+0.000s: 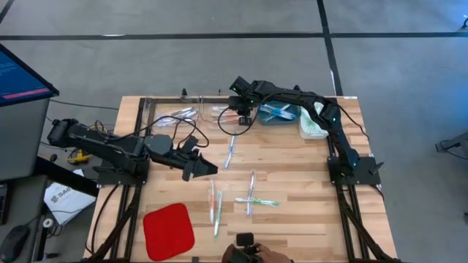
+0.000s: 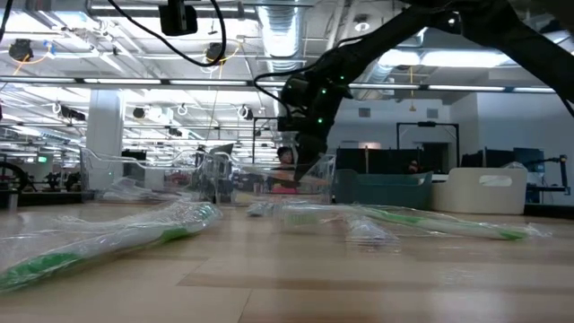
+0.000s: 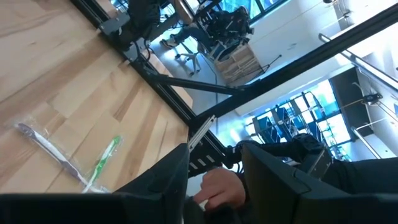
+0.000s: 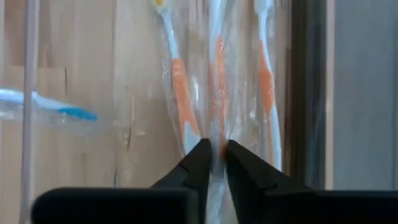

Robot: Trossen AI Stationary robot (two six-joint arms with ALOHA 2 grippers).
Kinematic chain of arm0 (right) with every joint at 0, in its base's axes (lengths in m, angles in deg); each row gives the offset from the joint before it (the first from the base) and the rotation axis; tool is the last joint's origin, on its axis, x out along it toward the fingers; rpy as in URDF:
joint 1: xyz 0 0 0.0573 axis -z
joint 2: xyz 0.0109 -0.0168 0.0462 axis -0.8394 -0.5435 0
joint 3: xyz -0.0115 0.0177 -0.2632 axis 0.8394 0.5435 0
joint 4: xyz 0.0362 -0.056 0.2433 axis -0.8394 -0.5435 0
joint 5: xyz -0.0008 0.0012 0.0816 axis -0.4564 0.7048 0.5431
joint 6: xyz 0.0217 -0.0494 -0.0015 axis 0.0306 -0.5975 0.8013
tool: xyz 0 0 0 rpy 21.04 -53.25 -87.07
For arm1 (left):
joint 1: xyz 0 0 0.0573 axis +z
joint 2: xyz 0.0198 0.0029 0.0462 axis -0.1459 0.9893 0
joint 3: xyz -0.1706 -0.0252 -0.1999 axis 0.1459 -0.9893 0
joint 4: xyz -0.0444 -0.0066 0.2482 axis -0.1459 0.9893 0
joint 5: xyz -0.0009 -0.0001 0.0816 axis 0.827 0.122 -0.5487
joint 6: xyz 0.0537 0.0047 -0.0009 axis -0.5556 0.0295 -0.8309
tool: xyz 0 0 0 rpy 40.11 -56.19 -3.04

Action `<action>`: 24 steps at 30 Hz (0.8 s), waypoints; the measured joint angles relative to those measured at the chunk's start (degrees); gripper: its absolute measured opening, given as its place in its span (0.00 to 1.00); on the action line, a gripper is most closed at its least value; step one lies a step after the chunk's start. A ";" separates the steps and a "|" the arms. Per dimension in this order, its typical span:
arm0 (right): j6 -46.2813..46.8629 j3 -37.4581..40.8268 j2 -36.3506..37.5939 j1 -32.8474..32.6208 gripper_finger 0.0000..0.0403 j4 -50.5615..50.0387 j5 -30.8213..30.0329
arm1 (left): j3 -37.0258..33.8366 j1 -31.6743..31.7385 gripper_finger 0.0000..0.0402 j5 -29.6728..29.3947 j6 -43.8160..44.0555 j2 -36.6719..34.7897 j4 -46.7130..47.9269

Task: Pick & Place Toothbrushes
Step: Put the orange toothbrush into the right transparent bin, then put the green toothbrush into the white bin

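My right gripper [image 4: 214, 163] hangs over a clear bin [image 1: 212, 109] at the table's far edge, shut on a wrapped orange-handled toothbrush [image 4: 219, 74]. Two more orange toothbrushes [image 4: 177, 81] [image 4: 266, 74] lie on the bin's floor on either side of it. Several wrapped toothbrushes lie flat on the table's middle, among them one with blue [image 1: 229, 151] and one with green [image 1: 217, 212]. My left gripper [image 1: 201, 168] hovers open over the table's left middle with nothing between its fingers. My right gripper pinches the wrapped toothbrush at the near part of its handle [image 4: 217, 140] between its two fingertips [image 4: 198, 165]. The fingers slant steeply down from above. The toothbrush runs on from the fingers between the two others in the bin; I cannot tell whether its far end rests on the floor.
Another clear bin [image 1: 172, 117] stands at the far left, with a teal bin [image 1: 281, 113] and a white bin [image 1: 314, 123] at the far right. A flat red pad [image 1: 168, 230] lies near the front left. A person's hand [image 3: 217, 190] shows at the near edge.
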 joint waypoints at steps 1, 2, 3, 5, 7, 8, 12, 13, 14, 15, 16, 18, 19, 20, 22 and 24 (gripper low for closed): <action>0.03 0.00 0.00 -0.08 0.16 0.37 -0.68 | 0.00 0.00 0.36 0.01 0.00 0.00 -0.01; 0.28 0.04 -0.01 -0.14 0.18 0.59 -1.55 | 0.00 0.00 0.36 0.00 0.00 0.00 -0.02; 0.79 0.09 -0.07 -0.10 0.21 0.64 -1.75 | 0.00 0.00 0.36 0.00 0.00 0.00 -0.04; 1.83 0.15 -0.15 0.08 0.27 1.10 -1.90 | 0.00 0.00 0.36 0.00 0.00 0.00 -0.04; 2.14 0.15 -0.15 0.15 0.32 1.79 -2.16 | 0.00 0.00 0.36 0.01 0.00 0.00 -0.04; 2.20 0.15 -0.15 0.18 0.35 1.95 -2.40 | 0.00 0.00 0.36 0.00 0.00 0.00 -0.02; 2.23 0.02 0.30 -0.33 0.46 2.77 -6.84 | 0.00 0.00 0.36 0.02 -0.18 0.00 -0.04; 2.23 -0.46 0.33 -0.38 0.49 2.72 -7.89 | -0.01 0.00 0.36 0.01 -0.25 0.00 -0.04; 2.37 -1.14 0.33 -0.38 0.51 2.49 -8.56 | -0.02 0.00 0.36 0.02 -0.27 0.00 -0.02; 2.81 -1.99 0.33 -0.36 0.54 2.10 -8.83 | -0.02 0.00 0.36 0.02 -0.31 0.00 -0.04; 3.50 -3.02 0.33 -0.34 0.56 1.81 -8.85 | -0.02 0.07 0.36 0.00 -0.48 0.00 -0.04; 5.00 -5.16 0.76 -0.26 0.60 1.61 -8.87 | -0.02 0.28 0.36 -0.11 -1.07 0.02 -0.02; 5.25 -6.05 1.21 -0.25 0.61 1.51 -8.87 | -0.02 0.37 0.36 -0.20 -1.68 0.02 -0.04; 5.36 -6.92 1.78 -0.26 0.62 1.68 -8.85 | -0.02 0.39 0.36 -0.26 -1.82 0.02 -0.07; 5.24 -8.10 3.19 -0.57 0.63 1.71 -8.83 | -0.03 0.47 0.36 -0.57 -1.90 0.02 -0.14; 4.91 -8.99 4.88 -0.94 0.63 1.68 -8.66 | -0.04 0.48 0.36 -0.81 -2.10 0.02 -0.20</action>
